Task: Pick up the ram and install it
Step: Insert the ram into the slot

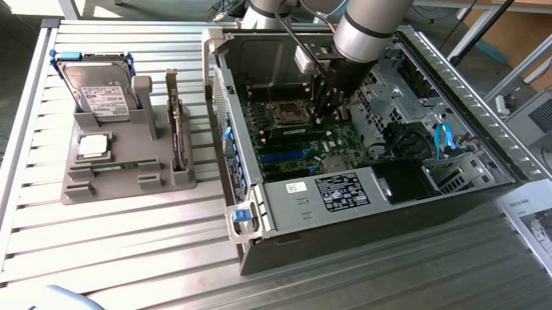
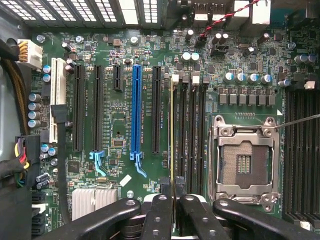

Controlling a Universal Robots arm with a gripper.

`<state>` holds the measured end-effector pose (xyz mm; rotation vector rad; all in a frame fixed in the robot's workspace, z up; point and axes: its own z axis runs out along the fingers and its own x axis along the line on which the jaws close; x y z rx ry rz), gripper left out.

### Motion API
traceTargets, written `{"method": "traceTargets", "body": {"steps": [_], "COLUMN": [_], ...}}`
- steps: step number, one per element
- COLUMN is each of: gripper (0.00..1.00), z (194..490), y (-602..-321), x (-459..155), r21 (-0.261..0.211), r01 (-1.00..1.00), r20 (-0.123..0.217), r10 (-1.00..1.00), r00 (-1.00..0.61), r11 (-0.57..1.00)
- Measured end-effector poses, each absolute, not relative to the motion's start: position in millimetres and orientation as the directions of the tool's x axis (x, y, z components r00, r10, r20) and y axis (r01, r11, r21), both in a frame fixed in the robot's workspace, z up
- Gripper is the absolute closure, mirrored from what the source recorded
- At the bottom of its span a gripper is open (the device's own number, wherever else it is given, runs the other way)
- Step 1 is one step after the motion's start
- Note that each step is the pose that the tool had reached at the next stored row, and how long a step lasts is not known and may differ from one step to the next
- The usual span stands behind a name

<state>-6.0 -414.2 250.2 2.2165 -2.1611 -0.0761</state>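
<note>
Slatted metal makes up the table, and an open computer case lies on its side across the middle, reaching toward the edge at the exterior view's right. Near the opposite edge sits a grey holder carrying a hard drive upright at its far end, a square processor chip lying flat in the middle, and an expansion card standing on edge along the side nearest the case. The arm reaches down into the case over the motherboard. In the wrist view the gripper is clamped on the ram – the stick is seen edge-on as a thin yellowish line running between the fingers. It lines up with the row of black memory slots, on their side nearest the blue slot, with the empty processor socket beyond the row. Whether the ram has gone down into a slot I cannot tell.
</note>
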Motion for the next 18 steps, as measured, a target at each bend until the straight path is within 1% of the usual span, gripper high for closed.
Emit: {"method": "traceTargets", "body": {"steps": [18], "gripper": [0.87], "z": [250.0], "y": [-410.2], "x": [-8.5], "r21": [0.064], "r01": [-0.998], "r20": [-0.005], "r10": [-1.0], "r00": [0.025], "r11": [-0.026]}}
